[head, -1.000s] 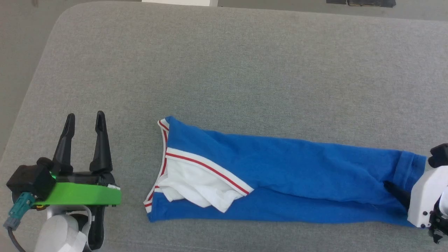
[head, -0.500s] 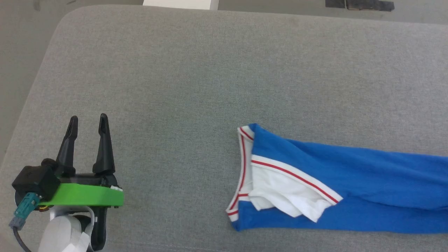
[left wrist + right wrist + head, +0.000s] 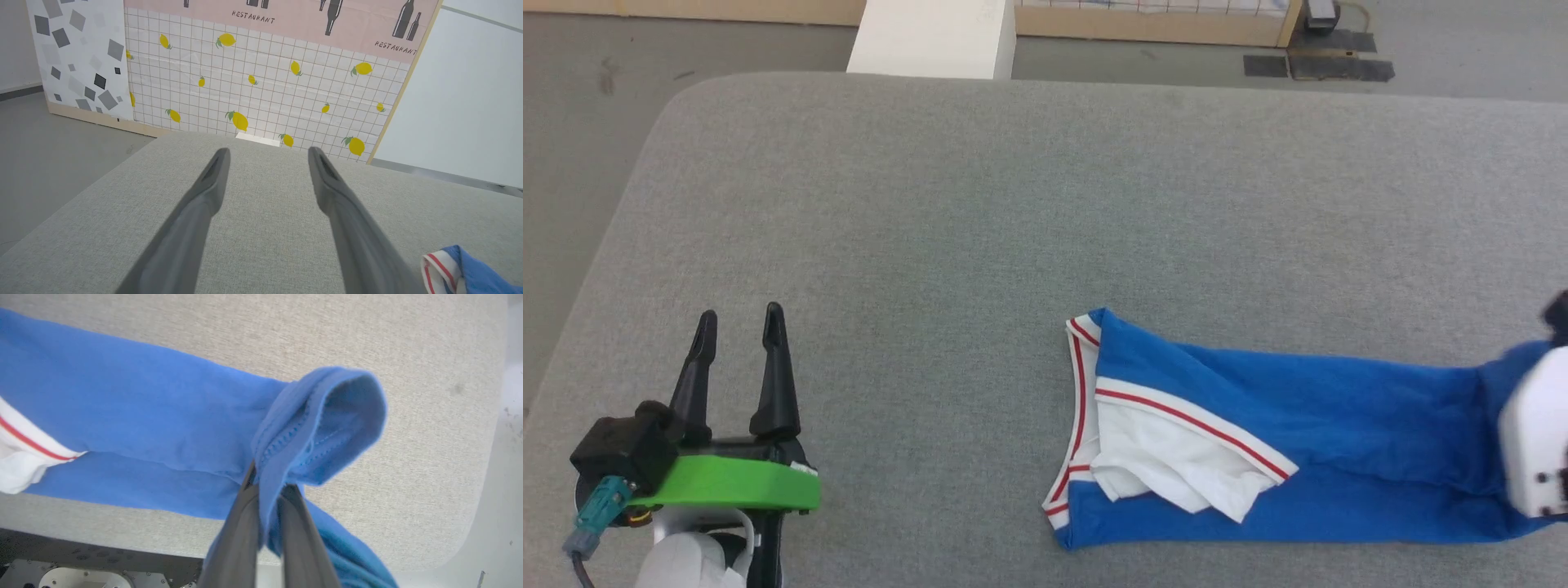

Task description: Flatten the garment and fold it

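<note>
Your right gripper has its fingertips buried in a fold of the garment; on head view, the right edge crops its white housing.

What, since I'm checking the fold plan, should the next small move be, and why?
Probably carry the pinched hem leftward toward the collar: the right gripper, jaws shut, holds it raised, and the garment lies as a long strip.

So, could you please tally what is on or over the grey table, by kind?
Garments: 1, the jersey, lying long and narrow.
Grippers: 2, the left gripper open and apart from the jersey, the right gripper shut on its stitched edge.
Total: 3.
</note>
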Controlling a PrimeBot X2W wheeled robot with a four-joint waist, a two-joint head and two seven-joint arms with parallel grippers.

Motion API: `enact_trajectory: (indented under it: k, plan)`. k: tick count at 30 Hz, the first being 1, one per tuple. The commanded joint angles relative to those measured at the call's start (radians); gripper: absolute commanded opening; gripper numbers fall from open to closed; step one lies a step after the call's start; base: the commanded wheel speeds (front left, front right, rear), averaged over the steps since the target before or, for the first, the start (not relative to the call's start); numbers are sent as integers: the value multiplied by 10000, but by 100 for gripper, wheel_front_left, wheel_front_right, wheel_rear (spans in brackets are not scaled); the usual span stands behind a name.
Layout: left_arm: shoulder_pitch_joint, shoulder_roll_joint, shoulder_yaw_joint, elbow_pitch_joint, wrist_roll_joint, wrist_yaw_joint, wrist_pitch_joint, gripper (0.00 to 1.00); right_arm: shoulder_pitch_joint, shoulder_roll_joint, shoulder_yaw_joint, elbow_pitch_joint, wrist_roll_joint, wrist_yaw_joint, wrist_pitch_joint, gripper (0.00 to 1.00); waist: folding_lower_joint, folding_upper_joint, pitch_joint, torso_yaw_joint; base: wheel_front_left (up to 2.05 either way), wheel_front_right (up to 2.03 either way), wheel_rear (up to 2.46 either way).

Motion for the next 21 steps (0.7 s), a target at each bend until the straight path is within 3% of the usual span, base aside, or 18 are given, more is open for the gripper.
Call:
enact_trajectory:
  k: [1,10,21]
  plan:
    - [85,-78,22,33,74,-70,-37,100,47,223,309,-179,252,-17,106,0,0,0,-77,-39,0,0,0]
    - [168,-154,-169,247,61,-70,-38,100,-582,1550,2545,12,1181,-17,-601,0,0,0,-136,221,0,0,0]
    - [233,-280,-519,535,-76,-70,-38,100,-1831,2977,4387,2293,1109,-17,-2615,0,0,0,-121,647,0,0,0]
